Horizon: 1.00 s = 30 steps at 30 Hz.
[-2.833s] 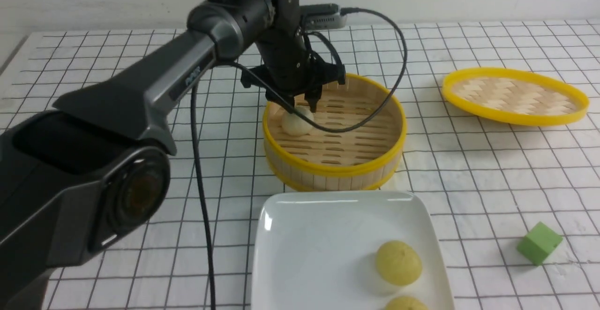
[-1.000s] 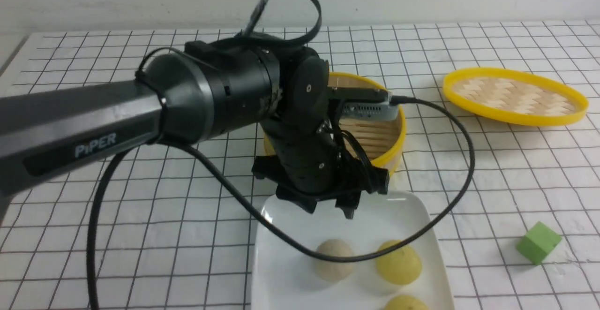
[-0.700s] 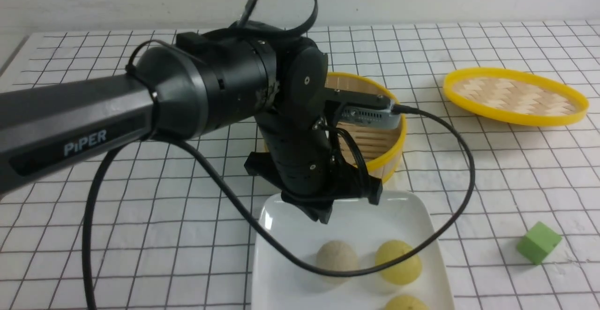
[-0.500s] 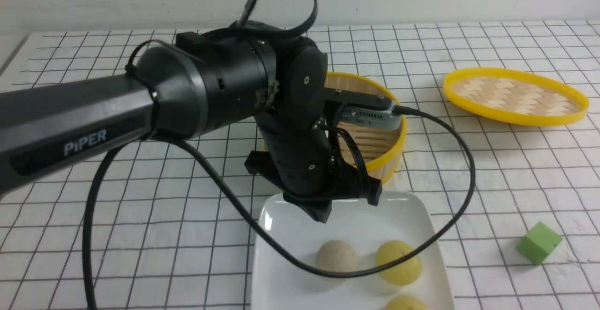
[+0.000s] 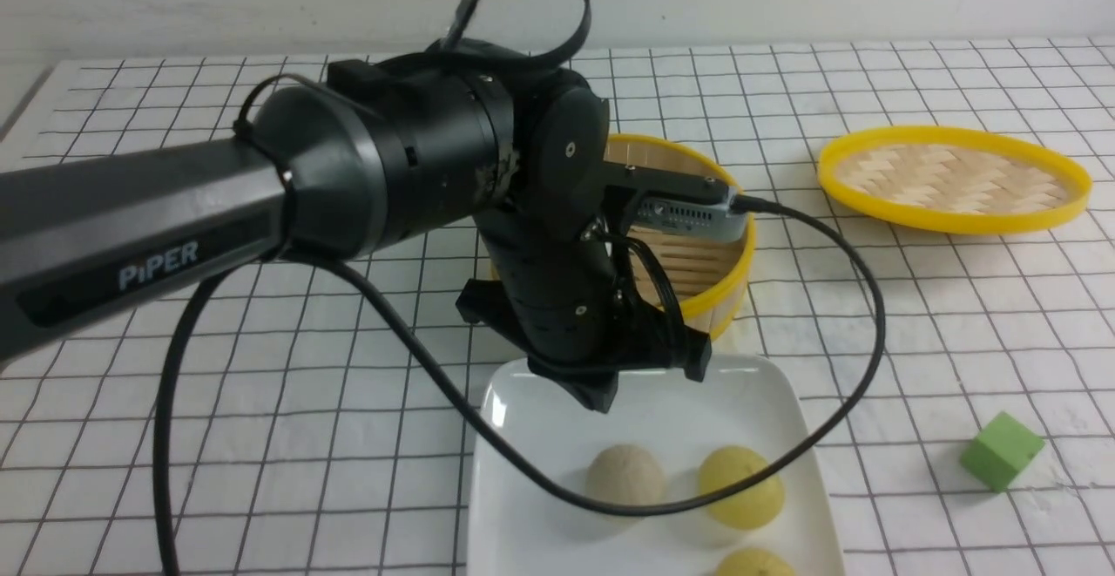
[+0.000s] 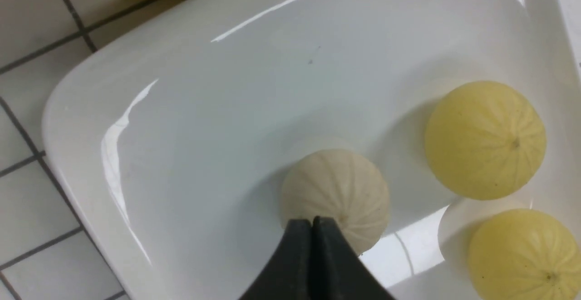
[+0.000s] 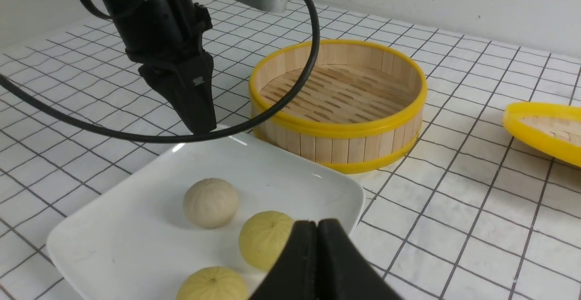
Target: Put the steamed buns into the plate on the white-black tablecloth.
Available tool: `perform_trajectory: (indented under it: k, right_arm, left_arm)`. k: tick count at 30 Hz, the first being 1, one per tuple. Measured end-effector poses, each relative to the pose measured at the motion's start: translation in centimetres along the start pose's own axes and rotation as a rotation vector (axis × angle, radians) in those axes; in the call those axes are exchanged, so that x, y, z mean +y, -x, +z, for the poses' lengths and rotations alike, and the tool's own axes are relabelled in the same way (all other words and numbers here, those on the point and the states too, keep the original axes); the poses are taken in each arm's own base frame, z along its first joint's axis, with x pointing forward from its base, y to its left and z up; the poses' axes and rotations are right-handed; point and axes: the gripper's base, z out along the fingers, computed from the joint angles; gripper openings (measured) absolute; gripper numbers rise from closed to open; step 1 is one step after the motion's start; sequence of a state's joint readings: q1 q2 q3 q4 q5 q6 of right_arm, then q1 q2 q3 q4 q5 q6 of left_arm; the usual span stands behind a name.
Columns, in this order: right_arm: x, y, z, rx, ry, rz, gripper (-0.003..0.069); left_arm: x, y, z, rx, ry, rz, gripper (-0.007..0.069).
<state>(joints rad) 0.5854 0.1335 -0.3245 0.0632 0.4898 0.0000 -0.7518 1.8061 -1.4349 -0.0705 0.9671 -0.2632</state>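
Three steamed buns lie in the white square plate on the white-black tablecloth: an off-white bun and two pale yellow buns. My left gripper hangs shut and empty a little above the plate's far edge, behind the off-white bun. In the left wrist view its tips meet over that bun. My right gripper is shut and empty, high beside the plate, and does not show in the front view.
The round bamboo steamer stands just behind the plate, its slatted floor bare. Its flat lid lies at the back right. A green cube sits right of the plate. The left arm's black cable loops over the plate.
The left gripper carried the off-white bun from the steamer to the plate and let it go. Over the last second it rose slightly and its jaws shut empty.
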Motion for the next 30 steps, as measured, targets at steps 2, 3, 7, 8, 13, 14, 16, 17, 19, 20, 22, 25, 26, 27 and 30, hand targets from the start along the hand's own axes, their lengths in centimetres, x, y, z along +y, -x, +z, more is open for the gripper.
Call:
perform_trajectory:
  k: [2, 3, 7, 8, 13, 14, 16, 17, 19, 20, 22, 25, 26, 27, 30]
  right_arm:
    - [0.0, 0.0, 0.0, 0.0, 0.0, 0.0, 0.0006]
    - [0.0, 0.0, 0.0, 0.0, 0.0, 0.0, 0.0006]
    - [0.0, 0.0, 0.0, 0.0, 0.0, 0.0, 0.001]
    - [0.0, 0.0, 0.0, 0.001, 0.0, 0.0, 0.0012]
    - [-0.1, -1.4, 0.3, 0.019, -0.003, 0.0, 0.0015]
    - [-0.2, -1.9, 0.4, 0.025, -0.012, 0.002, 0.0016]
    - [-0.5, -3.1, 0.6, 0.036, -0.068, 0.013, 0.0018]
    - [-0.8, -3.7, 0.7, 0.045, -0.107, 0.022, 0.002]
    - [-1.1, -4.5, 0.8, 0.054, -0.16, 0.031, 0.002]
    - [-1.5, -5.5, 0.9, 0.065, -0.237, 0.038, 0.0023]
    - [-2.0, -6.6, 1.0, 0.077, -0.312, 0.045, 0.0025]
    - [-2.8, -8.4, 1.2, 0.118, -0.449, 0.066, 0.0027]
    - [-2.9, -8.8, 1.3, 0.131, -0.467, 0.074, 0.0027]
    - [-3.0, -8.9, 1.3, 0.133, -0.477, 0.078, 0.0027]
    - [-3.4, -9.6, 1.4, 0.128, -0.533, 0.086, 0.003]
  left_arm:
    - [0.1, 0.0, 0.0, -0.004, 0.008, 0.006, 0.0008]
    - [0.1, 0.1, 0.0, -0.006, 0.013, 0.01, 0.0009]
    - [0.3, 0.1, 0.0, -0.012, 0.032, 0.024, 0.0013]
    - [0.3, 0.1, 0.0, -0.013, 0.036, 0.026, 0.0015]
    - [0.4, 0.1, 0.0, -0.015, 0.044, 0.032, 0.0017]
    - [0.4, 0.1, 0.0, -0.015, 0.045, 0.033, 0.0017]
    - [0.4, 0.1, 0.0, -0.016, 0.047, 0.034, 0.0017]
    - [0.4, 0.1, 0.0, -0.015, 0.048, 0.035, 0.0017]
    - [0.4, 0.1, 0.0, -0.014, 0.048, 0.035, 0.0019]
    - [0.4, 0.1, -0.1, -0.012, 0.049, 0.035, 0.0019]
    - [0.5, 0.1, -0.2, -0.012, 0.052, 0.037, 0.0019]
    - [0.5, 0.0, -1.4, -0.04, 0.056, 0.045, 0.0019]
    - [0.5, 0.0, -2.0, -0.055, 0.056, 0.048, 0.0019]
    - [0.6, 0.0, -2.1, -0.057, 0.057, 0.05, 0.0019]
    - [0.8, -0.5, -5.7, -0.136, 0.07, 0.07, 0.002]
